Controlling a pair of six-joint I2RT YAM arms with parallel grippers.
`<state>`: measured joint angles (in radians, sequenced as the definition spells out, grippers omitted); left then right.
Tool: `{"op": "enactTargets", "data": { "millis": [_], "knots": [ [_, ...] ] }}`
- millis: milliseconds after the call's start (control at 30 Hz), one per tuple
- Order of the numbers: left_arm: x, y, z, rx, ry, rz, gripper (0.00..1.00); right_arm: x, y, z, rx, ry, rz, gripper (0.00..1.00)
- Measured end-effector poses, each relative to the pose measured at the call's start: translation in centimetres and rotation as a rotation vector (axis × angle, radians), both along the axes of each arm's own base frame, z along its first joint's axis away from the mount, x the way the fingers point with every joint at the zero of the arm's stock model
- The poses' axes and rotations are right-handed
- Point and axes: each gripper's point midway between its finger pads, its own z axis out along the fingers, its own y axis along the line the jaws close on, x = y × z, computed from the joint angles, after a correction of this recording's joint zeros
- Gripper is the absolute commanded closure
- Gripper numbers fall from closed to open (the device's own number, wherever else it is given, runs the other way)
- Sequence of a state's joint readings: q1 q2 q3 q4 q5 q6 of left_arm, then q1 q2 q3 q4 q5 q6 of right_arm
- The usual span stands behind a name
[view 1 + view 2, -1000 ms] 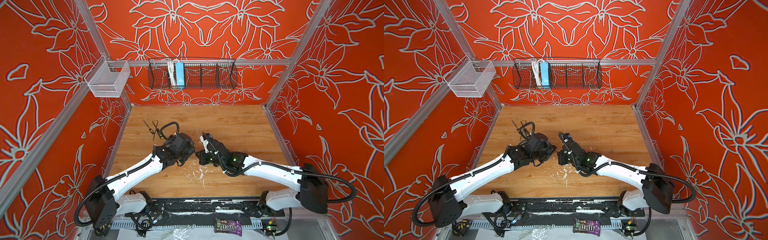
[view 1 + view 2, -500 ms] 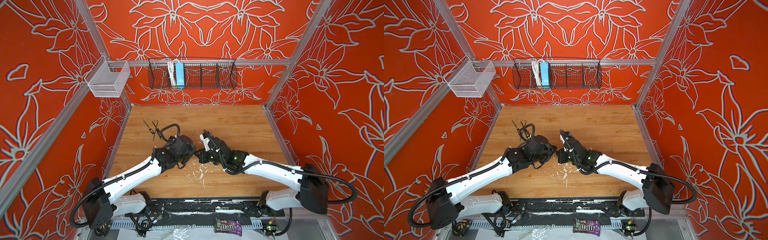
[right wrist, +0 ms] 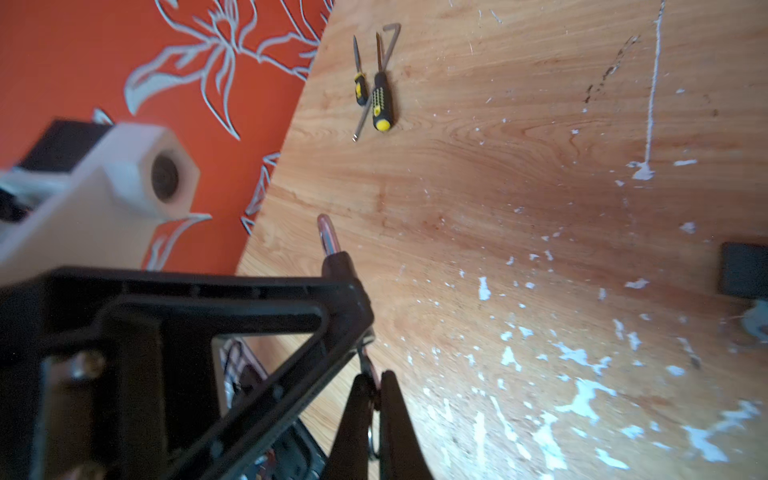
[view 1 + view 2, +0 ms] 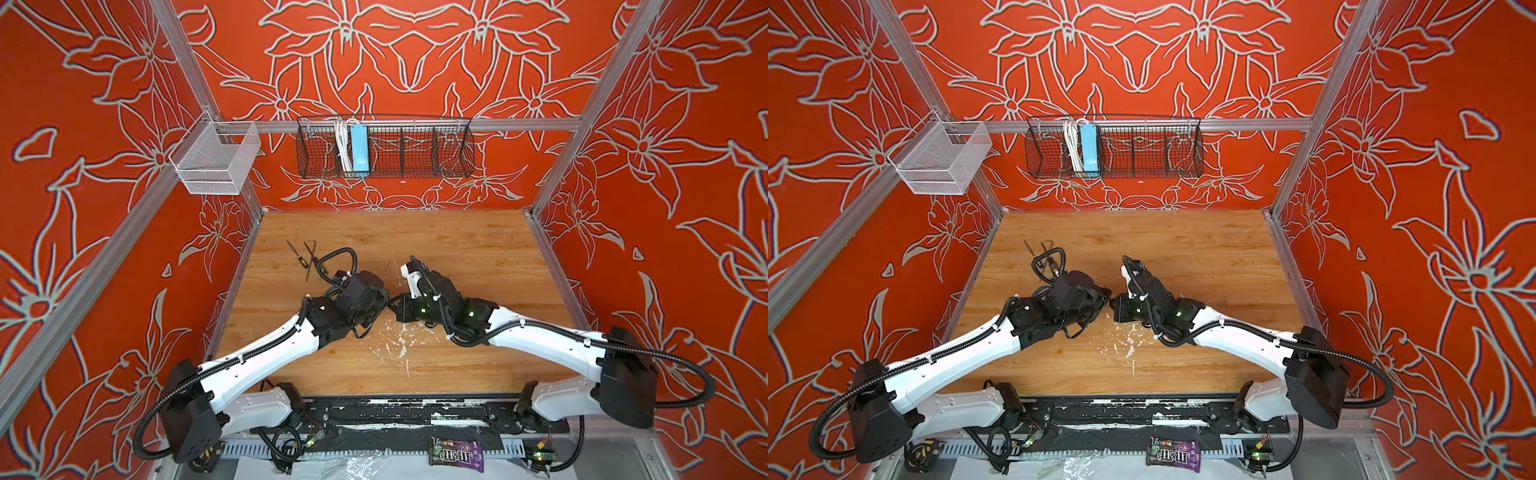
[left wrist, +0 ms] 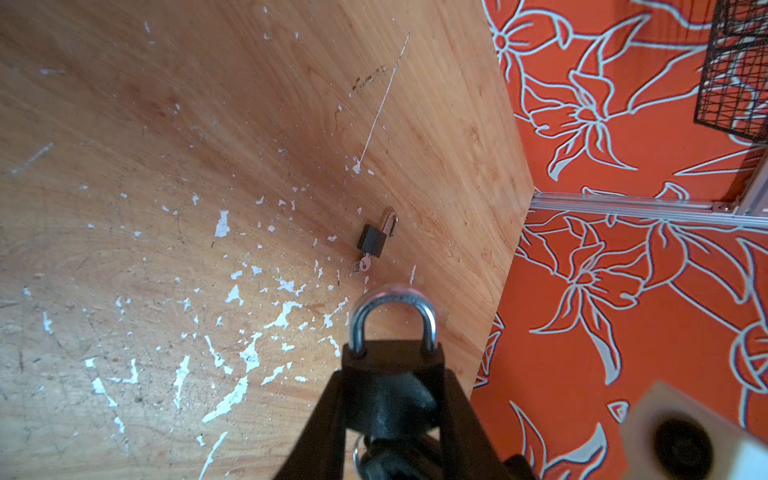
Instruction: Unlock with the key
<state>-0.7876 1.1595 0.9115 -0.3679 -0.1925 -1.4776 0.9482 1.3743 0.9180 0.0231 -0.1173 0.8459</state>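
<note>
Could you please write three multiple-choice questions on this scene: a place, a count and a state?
1. Where is the large black padlock with the silver shackle?
A) gripped in the left hand
B) inside a drawer
C) on a shelf
2. How many black-and-yellow-handled screwdrivers lie on the wooden table?
A) one
B) two
C) four
3. That padlock's shackle is:
A) swung open
B) removed
C) closed
1 A: the left wrist view shows its body between the fingers; 2 B: two lie side by side in the right wrist view; 3 C: both legs sit in the body.
</note>
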Motion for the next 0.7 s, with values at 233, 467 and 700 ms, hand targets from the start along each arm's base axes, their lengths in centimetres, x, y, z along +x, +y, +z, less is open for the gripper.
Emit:
{"op": "enactTargets", "data": {
  "millis": [233, 467, 700],
  "knots": [
    [0.3, -0.3, 0.6, -0.006, -0.068, -0.005, 1.0, 0.3, -0.2, 0.7, 0.136, 0.093, -0.099, 1.0],
    [0.6, 0.0, 1.8, -0.01, -0.142, -0.003, 1.0, 0.4, 0.1, 1.9, 0.247, 0.136, -0.135, 1.0],
    [0.7, 0.5, 3.3, -0.025, -0.194, 0.015, 1.0, 0.6, 0.7, 3.4, 0.359, 0.151, -0.147, 1.0]
  ]
}}
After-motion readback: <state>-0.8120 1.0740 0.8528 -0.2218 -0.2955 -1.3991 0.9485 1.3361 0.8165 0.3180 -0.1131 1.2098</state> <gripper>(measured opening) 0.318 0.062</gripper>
